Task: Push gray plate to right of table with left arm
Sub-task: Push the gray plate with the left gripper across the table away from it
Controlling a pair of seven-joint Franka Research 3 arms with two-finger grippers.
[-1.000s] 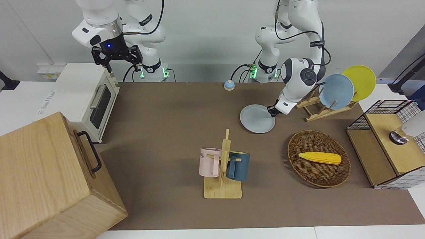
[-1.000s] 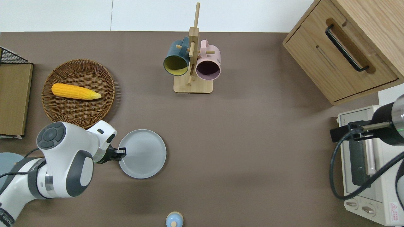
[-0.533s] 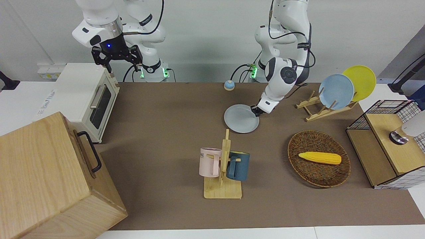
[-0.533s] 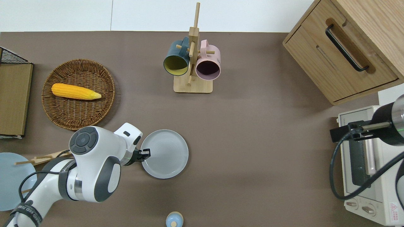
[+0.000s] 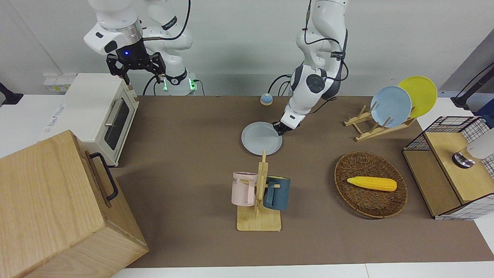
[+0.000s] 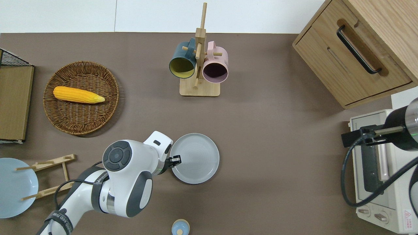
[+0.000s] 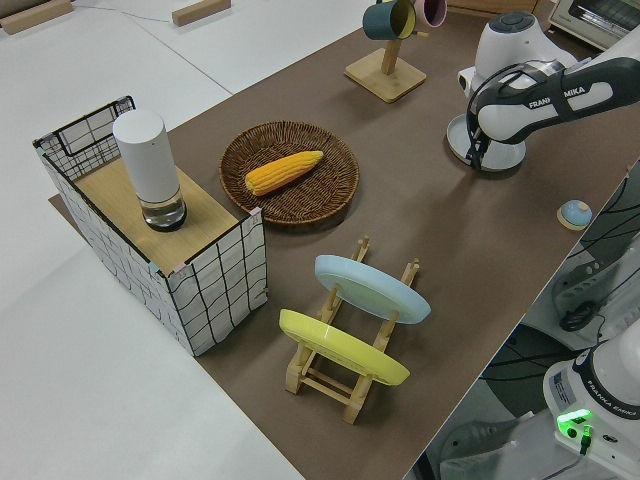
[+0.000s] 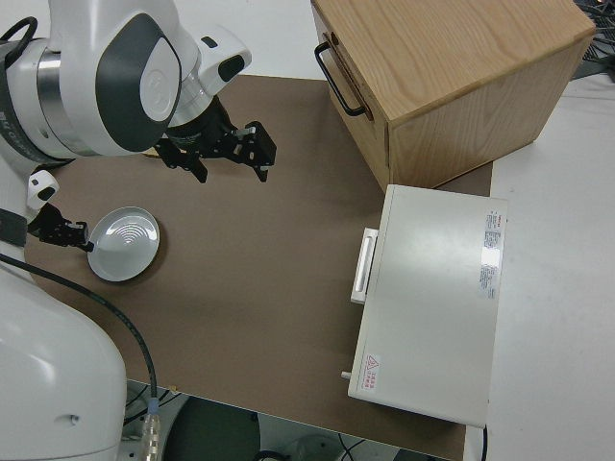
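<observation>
The left gripper's fingers [image 6: 175,160] are down at counter level and rest against the rim of the gray plate [image 6: 196,158], on the edge that faces the left arm's end of the counter [image 6: 261,147]. Those fingers are pressed together; they touch the rim only and do not lift the plate. The left gripper [image 5: 278,128] hangs from a wrist that slants down toward the plate, and the left arm [image 6: 124,176] stretches low over the counter from the robots' edge.

The gray plate lies flat on the counter near the middle of its length. It is nearer to the robots than the mug rack [image 6: 199,65], which carries a dark blue mug [image 6: 181,63] and a pink mug [image 6: 215,67]. A small blue bell [image 6: 180,227] sits nearer to the robots than the plate. Toward the left arm's end stand a wicker basket [image 6: 98,111] with a corn cob [image 6: 77,94], and a wooden plate rack [image 5: 376,125] holding a sky-blue plate [image 5: 390,106] and a yellow plate [image 5: 418,94].

The right gripper [image 5: 135,73] is parked with its fingers spread and empty.
</observation>
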